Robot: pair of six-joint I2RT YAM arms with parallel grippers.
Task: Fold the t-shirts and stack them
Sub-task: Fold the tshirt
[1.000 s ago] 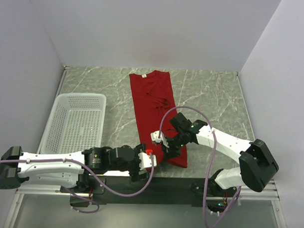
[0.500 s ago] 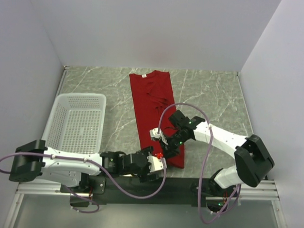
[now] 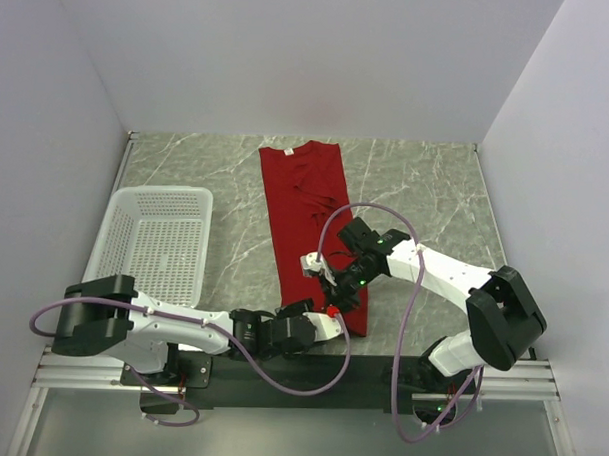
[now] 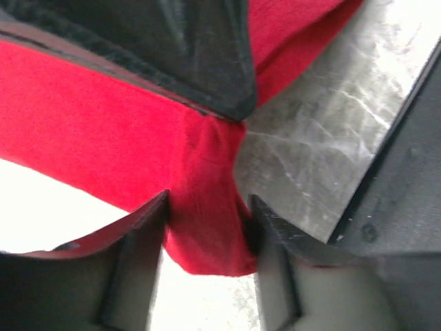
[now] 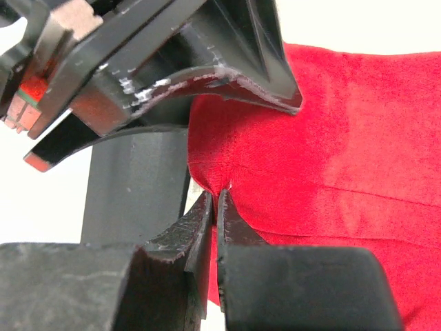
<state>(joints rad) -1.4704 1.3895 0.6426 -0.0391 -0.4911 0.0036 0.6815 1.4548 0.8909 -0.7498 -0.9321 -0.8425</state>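
The t-shirt [image 3: 307, 213] lies as a long strip right of the basket [image 3: 149, 248], and at its near hem the left gripper [image 4: 207, 210] is closing on a bunch of cloth while the right gripper [image 5: 216, 201], nearly pressed together, seems to nip a fold, probably to carry the hem collarward

The left gripper [image 3: 333, 311] reaches further right than a second ago, now at the near hem of the t-shirt [image 3: 306, 198], cloth bunched between its fingers [image 4: 141, 241]; the arm's shoulder swings rightward too.

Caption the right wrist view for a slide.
Right claw shut on a pinched fold of the deep-red t-shirt.
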